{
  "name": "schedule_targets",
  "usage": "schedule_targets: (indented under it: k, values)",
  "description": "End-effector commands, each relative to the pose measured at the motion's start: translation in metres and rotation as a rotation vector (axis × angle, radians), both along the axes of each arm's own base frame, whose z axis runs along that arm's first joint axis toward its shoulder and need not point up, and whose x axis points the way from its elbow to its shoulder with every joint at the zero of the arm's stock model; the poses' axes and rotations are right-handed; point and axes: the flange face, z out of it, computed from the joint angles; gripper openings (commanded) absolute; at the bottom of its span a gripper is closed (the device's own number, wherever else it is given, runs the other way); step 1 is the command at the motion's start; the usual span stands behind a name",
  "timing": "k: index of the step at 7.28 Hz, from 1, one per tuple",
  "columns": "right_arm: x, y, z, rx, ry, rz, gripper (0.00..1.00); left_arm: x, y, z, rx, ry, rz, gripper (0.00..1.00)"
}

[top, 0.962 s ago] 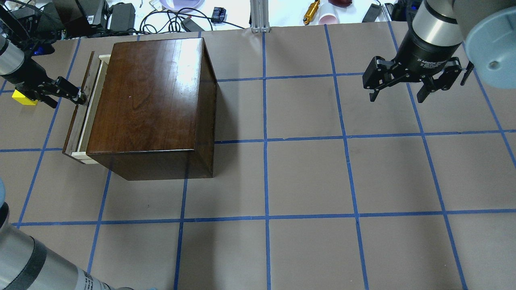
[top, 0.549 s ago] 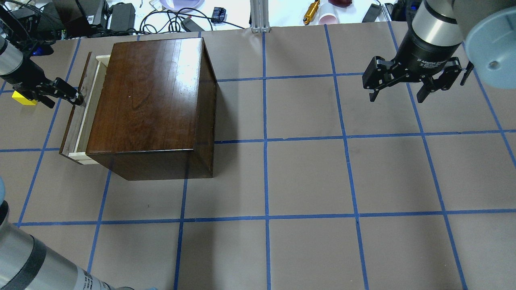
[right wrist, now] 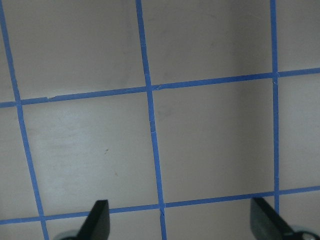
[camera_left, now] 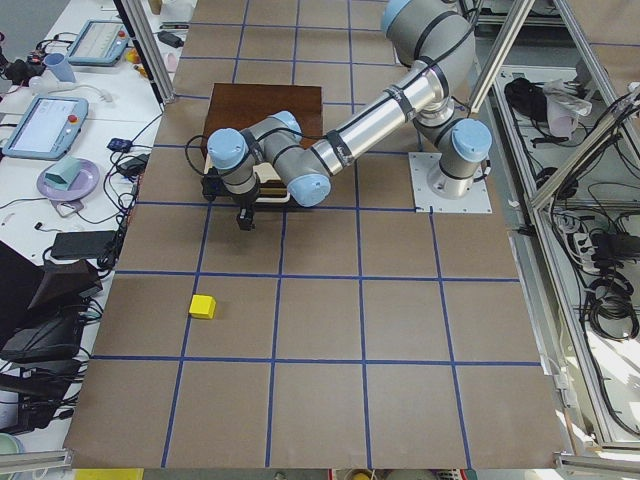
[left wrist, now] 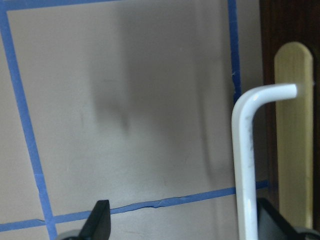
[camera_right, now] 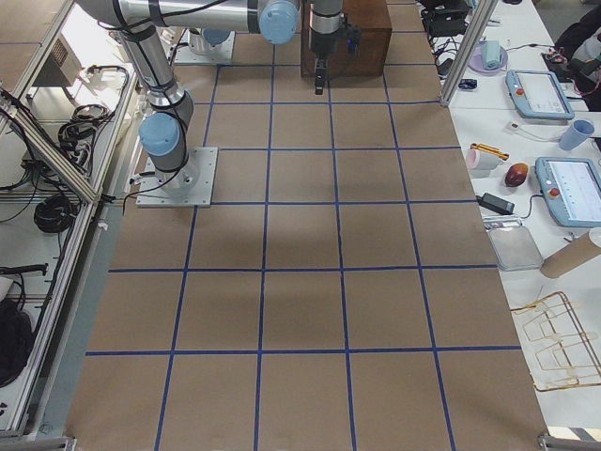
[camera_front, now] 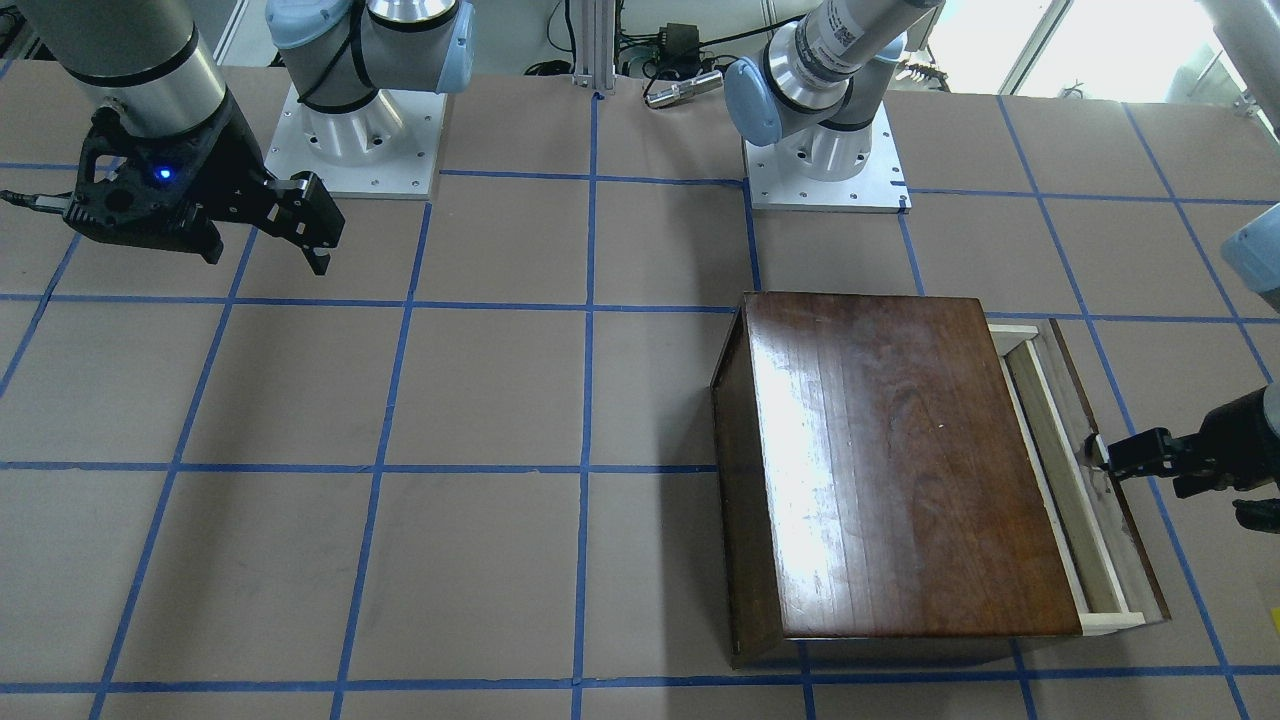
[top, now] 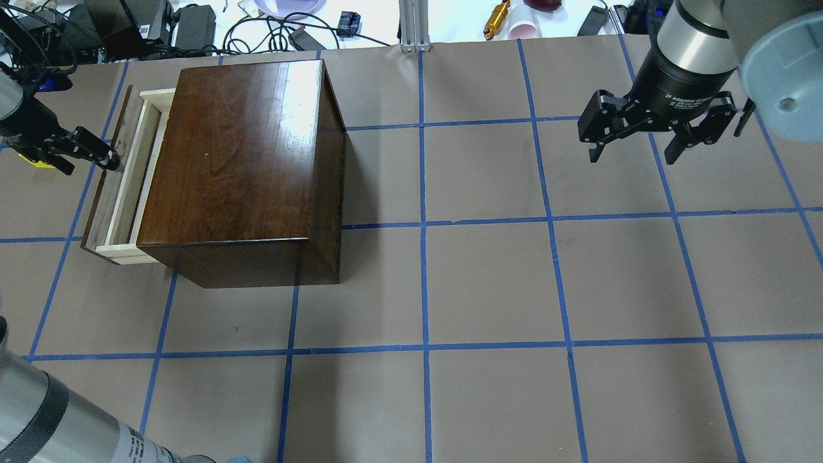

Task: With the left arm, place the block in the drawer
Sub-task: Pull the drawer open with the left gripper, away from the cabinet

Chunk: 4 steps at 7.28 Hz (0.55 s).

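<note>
Black two-finger left gripper (top: 93,161), jaws spread, touches the pale-wood drawer (top: 122,196) at its front edge; small yellow block (camera_left: 203,306) lies well apart on brown table (camera_left: 320,400).

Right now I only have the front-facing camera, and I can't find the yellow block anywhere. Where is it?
Observer: The exterior left view shows the block lying on the table, out past the drawer front, apart from it.
Operator: Is the left gripper clamped on the pull?
Observer: No. In the left wrist view the left gripper is open, the white pull beside one finger.
Operator: Anything between gripper and block?
Observer: The exterior left view shows only table between them.
</note>
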Motion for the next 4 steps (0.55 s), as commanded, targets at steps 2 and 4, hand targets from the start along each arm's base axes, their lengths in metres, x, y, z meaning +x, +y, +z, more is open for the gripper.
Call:
schedule_targets:
  k: [2, 4]
  values:
    - [0.0000, 0.0000, 0.0002, 0.000, 0.000, 0.000, 1.00, 0.0024, -0.0026, 0.0050, -0.009, -0.008, -0.008, 1.00]
    - [0.0000, 0.0000, 0.0002, 0.000, 0.000, 0.000, 1.00, 0.0035, -0.0023, 0.0072, -0.007, -0.019, -0.020, 1.00]
